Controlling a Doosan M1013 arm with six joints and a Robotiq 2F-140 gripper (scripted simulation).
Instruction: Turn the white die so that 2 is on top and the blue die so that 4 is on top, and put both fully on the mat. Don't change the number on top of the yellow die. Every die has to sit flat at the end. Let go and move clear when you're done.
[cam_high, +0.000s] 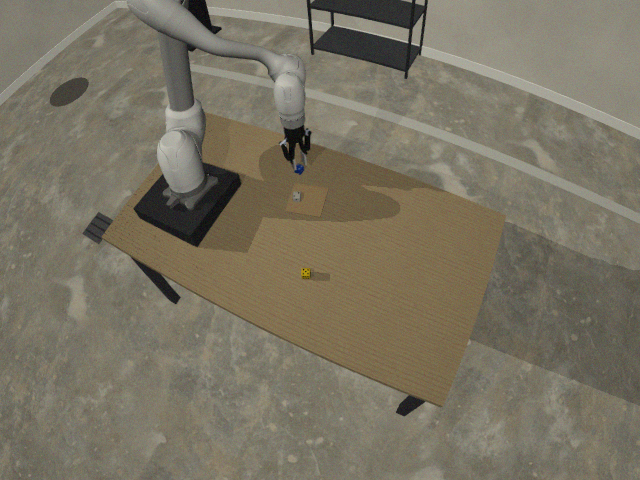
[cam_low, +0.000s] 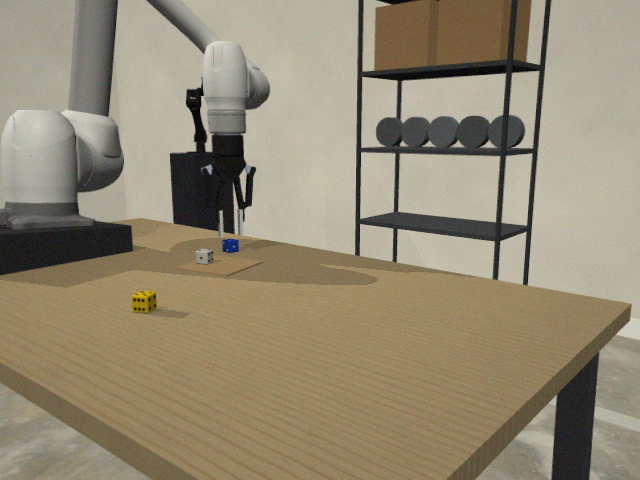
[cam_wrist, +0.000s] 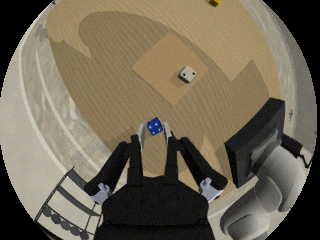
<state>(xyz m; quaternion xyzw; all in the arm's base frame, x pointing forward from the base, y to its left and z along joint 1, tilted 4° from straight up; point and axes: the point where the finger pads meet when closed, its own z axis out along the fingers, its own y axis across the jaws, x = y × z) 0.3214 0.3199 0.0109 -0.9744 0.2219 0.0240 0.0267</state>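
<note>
The blue die lies on the table just off the mat's edge on the side away from the yellow die; it also shows in the exterior view and the wrist view. The white die sits flat on the brown mat, near the mat's left side. The yellow die lies alone farther out on the table. My gripper points straight down directly over the blue die, fingertips just above its top. The fingers stand partly apart with nothing between them.
The arm's black base stands at the table's left end. A dark metal shelf with grey cylinders and a cardboard box stands behind the table. A black cabinet is behind the gripper.
</note>
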